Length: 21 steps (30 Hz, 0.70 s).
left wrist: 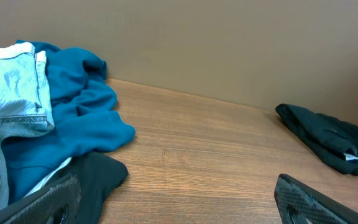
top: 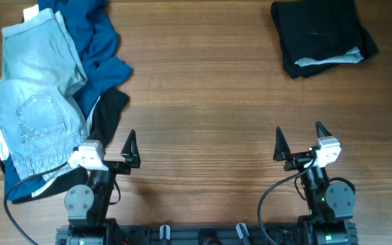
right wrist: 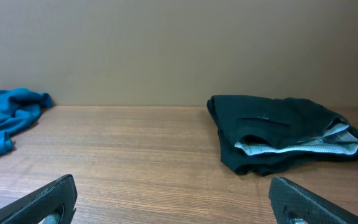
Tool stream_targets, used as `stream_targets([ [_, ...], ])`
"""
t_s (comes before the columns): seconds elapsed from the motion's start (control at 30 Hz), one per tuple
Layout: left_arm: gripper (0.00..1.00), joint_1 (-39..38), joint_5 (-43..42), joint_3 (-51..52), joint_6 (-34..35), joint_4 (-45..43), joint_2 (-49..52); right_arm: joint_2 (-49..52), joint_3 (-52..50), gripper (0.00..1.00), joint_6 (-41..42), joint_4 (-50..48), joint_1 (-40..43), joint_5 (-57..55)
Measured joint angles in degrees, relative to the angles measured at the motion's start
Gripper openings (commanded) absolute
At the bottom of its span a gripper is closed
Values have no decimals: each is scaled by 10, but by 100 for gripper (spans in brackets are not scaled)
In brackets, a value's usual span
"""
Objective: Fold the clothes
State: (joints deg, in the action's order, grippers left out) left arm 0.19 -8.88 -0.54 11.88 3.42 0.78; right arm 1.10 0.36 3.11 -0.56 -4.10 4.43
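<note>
Plainly both arms are idle. The left pincer (top: pixel 109 146) and the right pincer (top: pixel 299 139) each stand with fingers spread wide and nothing between them.

The denim shorts (top: pixel 36 102) lie on top of a loose heap ahead and to the outer side of the left pincer, their near end just beside its outer finger. A deep-blue garment (top: pixel 104 47) spills out from under them further ahead, and a black garment (top: pixel 111 109) shows at the heap's inner edge, close in front of the left pincer. Well ahead of the right pincer, slightly to its outer side, sits a folded black bundle (top: pixel 322 34), which looks finished.

I judge the denim to be the heaviest and stiffest piece here: it should hold a crease and will not slip, but it will drag the soft jersey beneath it. A thick seamed edge, waistband or hem, is the best hold, pinched at a corner so that only one layer comes up.

Open room is generous. The table (top: pixel 203 88) is bare wood between the two pincers and straight ahead of both, so the shorts can be drawn inward and spread there. At the far side the table meets a plain wall (right wrist: pixel 166 50).
</note>
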Motion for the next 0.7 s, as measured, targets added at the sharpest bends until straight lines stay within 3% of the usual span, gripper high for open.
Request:
stream_targets([
  [0.37,100,0,-10,-22,0,28,0,3,19,100,0,-5,0,7],
  [0.53,100,0,-8,-134,0,96,49,67,123,100,-2,-1,0,16],
  [0.7,100,0,9,-291,2,189,185,222,260,100,-20,23,0,65],
])
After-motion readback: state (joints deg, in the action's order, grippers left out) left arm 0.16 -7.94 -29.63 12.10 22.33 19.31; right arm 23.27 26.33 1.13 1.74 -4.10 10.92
